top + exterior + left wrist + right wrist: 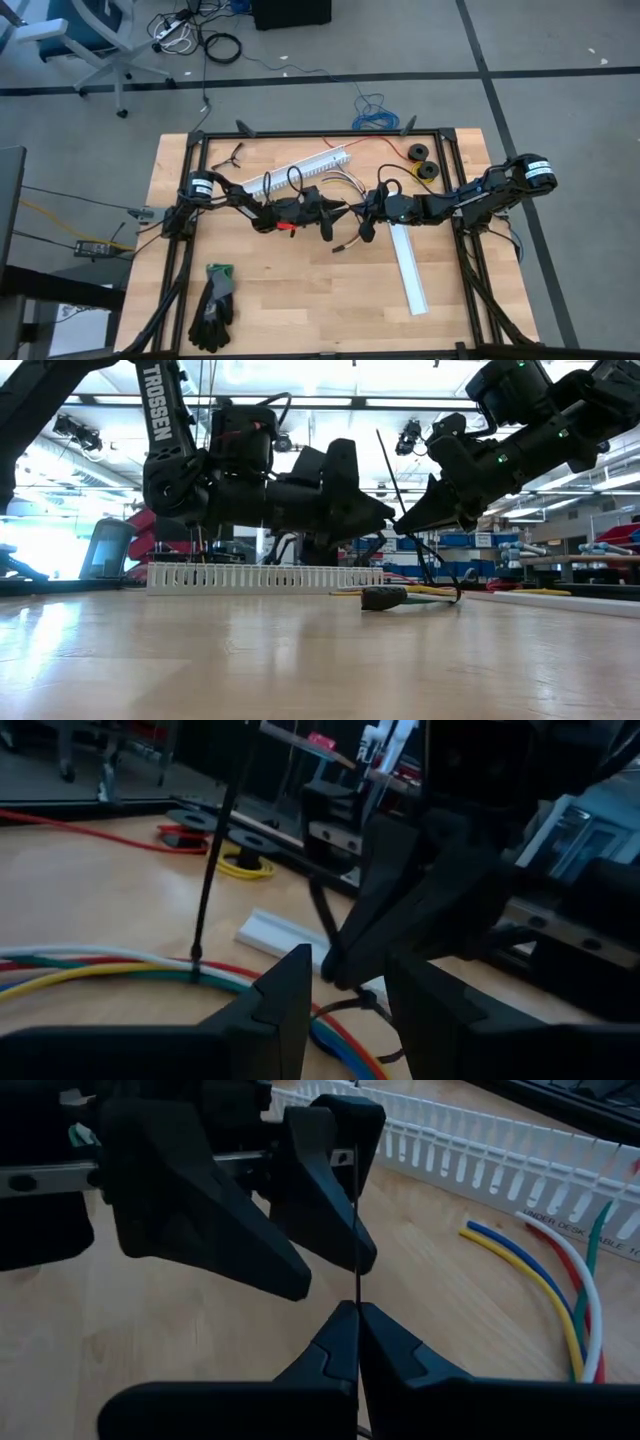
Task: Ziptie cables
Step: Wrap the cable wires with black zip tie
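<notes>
Wood table: "TROSSEN" on left arm; right tool pinching zip tie, left tool spread.

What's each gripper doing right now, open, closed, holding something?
Left gripper: jaws apart, nothing clearly held between them.
Right gripper: shut on the thin black zip tie, beside the cables.

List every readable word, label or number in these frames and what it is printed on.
"TROSSEN": white letters on the dark robot arm, low view.
"UNDER DESK CABLE T...", cut off at the picture's edge: on the white slotted plastic channel, right wrist view.
Blue signs in the room behind: too blurred to read.
</notes>
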Controlling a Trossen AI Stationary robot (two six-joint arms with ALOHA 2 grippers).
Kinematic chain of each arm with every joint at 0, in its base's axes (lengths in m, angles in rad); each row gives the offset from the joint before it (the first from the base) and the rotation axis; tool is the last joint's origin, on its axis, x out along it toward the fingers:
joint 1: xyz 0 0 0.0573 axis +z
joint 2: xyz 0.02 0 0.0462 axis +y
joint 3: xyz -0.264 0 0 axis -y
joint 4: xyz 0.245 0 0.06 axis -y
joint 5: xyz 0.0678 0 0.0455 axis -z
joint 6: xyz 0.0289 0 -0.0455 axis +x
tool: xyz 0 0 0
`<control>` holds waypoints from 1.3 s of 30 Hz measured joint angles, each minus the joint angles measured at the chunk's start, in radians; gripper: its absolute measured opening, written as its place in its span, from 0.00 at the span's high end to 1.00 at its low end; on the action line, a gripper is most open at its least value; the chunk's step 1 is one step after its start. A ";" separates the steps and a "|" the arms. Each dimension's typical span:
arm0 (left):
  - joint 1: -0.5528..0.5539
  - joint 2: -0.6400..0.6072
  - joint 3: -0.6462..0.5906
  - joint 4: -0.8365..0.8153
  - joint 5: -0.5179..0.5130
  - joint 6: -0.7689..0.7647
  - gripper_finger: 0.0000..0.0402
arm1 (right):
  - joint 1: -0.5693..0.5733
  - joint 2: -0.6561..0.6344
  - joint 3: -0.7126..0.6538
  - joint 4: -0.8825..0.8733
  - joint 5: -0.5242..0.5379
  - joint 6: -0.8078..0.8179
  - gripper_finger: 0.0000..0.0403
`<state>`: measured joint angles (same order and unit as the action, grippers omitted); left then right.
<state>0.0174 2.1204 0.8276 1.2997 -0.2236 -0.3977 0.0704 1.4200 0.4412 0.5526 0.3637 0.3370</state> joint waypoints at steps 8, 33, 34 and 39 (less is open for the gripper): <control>0.001 0.000 0.000 0.002 0.012 -0.027 0.69 | 0.002 0.000 0.000 0.001 -0.001 -0.007 1.00; 0.002 0.000 0.074 -0.102 0.012 0.006 0.99 | 0.002 0.000 0.000 0.005 -0.057 -0.026 1.00; 0.002 0.000 0.074 -0.104 0.012 0.006 0.99 | 0.002 0.000 0.000 0.001 -0.062 -0.026 0.99; 0.002 0.000 0.074 -0.120 0.012 0.006 0.99 | 0.002 0.000 0.001 -0.049 -0.095 -0.026 0.93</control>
<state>0.0193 2.1208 0.9011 1.1802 -0.2119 -0.3912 0.0727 1.4200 0.4423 0.5038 0.2691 0.3108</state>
